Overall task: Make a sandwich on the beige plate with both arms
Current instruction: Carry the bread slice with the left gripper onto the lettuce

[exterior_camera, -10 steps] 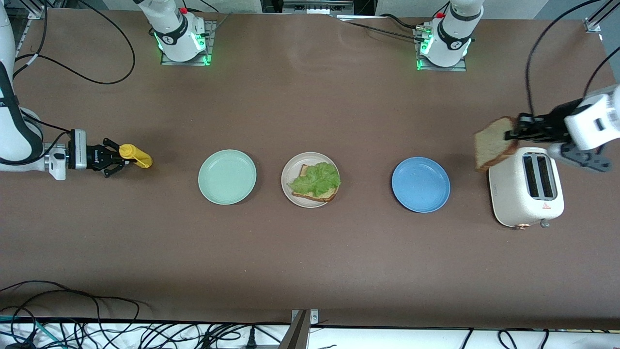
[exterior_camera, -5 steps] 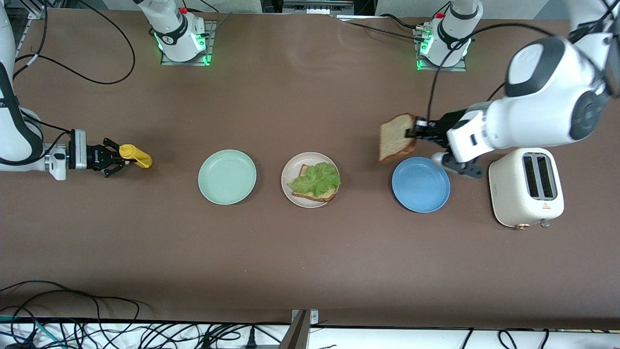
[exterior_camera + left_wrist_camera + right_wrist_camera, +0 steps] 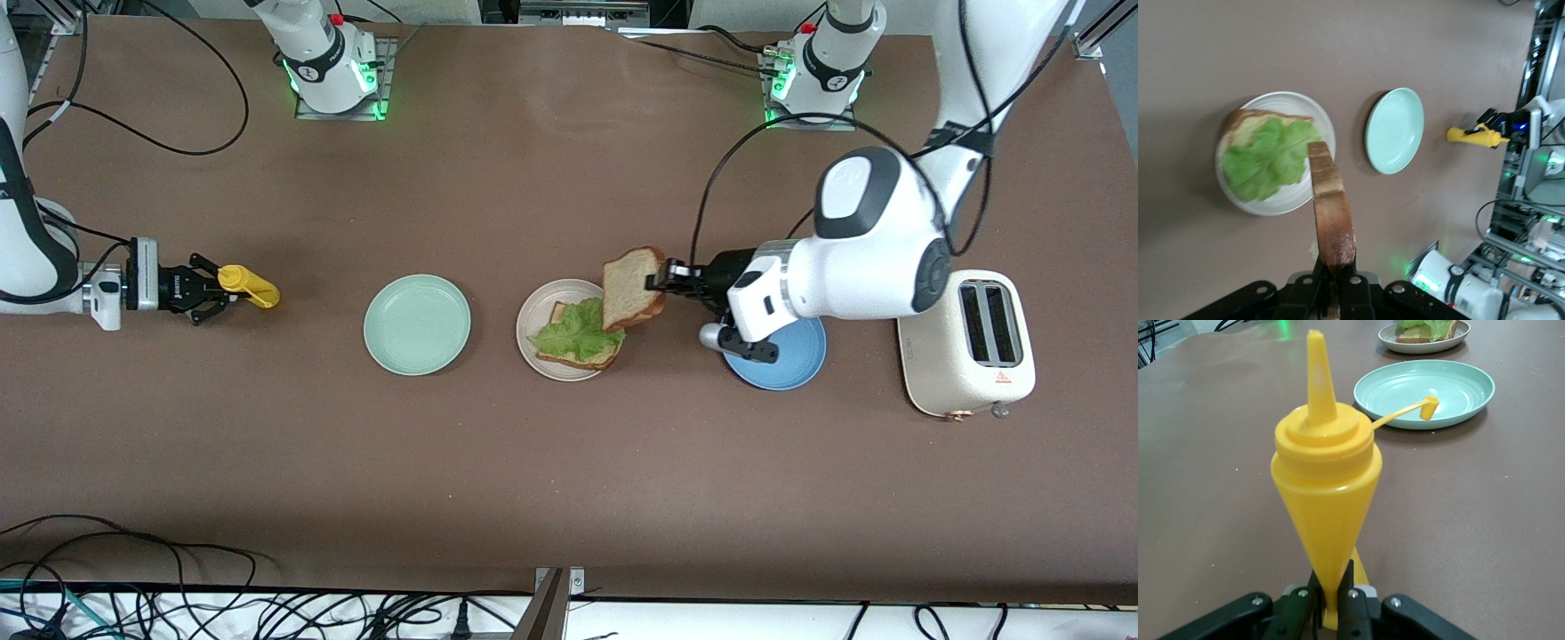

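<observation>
Bread slice [image 3: 633,289] moved over beige plate [image 3: 530,342] | edge-up, left hand [image 3: 662,279] clamps it | right hand [image 3: 213,290] grips bottle [image 3: 249,286]

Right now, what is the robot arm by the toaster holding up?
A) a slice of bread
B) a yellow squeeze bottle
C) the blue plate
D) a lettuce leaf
A: the left gripper has its jaws shut on a slice of bread, held on edge over the beige plate, where the lettuce already lies.
</observation>
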You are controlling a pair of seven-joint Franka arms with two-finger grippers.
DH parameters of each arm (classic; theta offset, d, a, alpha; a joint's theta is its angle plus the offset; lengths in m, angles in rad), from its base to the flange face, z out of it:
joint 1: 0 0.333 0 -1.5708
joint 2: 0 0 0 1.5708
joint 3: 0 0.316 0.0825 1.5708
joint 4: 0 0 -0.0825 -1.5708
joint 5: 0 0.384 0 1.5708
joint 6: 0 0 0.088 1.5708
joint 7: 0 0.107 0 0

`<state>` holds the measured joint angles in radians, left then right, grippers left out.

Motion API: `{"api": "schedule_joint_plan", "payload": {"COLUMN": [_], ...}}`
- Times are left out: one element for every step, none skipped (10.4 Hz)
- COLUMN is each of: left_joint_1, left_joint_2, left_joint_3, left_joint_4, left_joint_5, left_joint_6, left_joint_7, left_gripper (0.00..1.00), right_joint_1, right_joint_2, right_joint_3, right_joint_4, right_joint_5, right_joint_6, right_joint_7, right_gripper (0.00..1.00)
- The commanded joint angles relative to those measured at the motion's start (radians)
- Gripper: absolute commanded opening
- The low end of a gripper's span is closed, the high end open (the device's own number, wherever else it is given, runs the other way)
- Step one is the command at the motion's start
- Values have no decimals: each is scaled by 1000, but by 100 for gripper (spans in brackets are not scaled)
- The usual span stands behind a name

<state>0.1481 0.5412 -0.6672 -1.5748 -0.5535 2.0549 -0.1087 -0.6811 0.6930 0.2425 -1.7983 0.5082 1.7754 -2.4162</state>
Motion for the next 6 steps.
{"api": "schedule_joint_plan", "payload": {"left_joint_1": [-51,-51,-58,-58,-58,-58], "left_joint_2": [86,133,172,193,221,247], "left_joint_3": [1,1,3,4,6,8], "left_joint_4": [27,29,27,15,7,1], "left_joint_5": [-78,-107,-174,-256,-334,-380], "left_joint_6": [118,135,146,183,186,186], "left_joint_7": [27,91,212,350,463,542], "left_gripper": [0,0,0,0,0,0], "right_joint_1": [-28,-28,-28,-29,-29,-34], "right_joint_2": [30,30,28,28,28,25], "right_joint_3": [12,12,12,12,11,11], "right_joint_4": [30,30,30,30,31,40], "right_joint_5": [16,16,16,16,16,16], "right_joint_6": [-24,-24,-25,-27,-27,-28], "right_joint_7": [-21,-20,-8,-3,-1,3], "right_gripper": [0,19,62,76,88,94]}}
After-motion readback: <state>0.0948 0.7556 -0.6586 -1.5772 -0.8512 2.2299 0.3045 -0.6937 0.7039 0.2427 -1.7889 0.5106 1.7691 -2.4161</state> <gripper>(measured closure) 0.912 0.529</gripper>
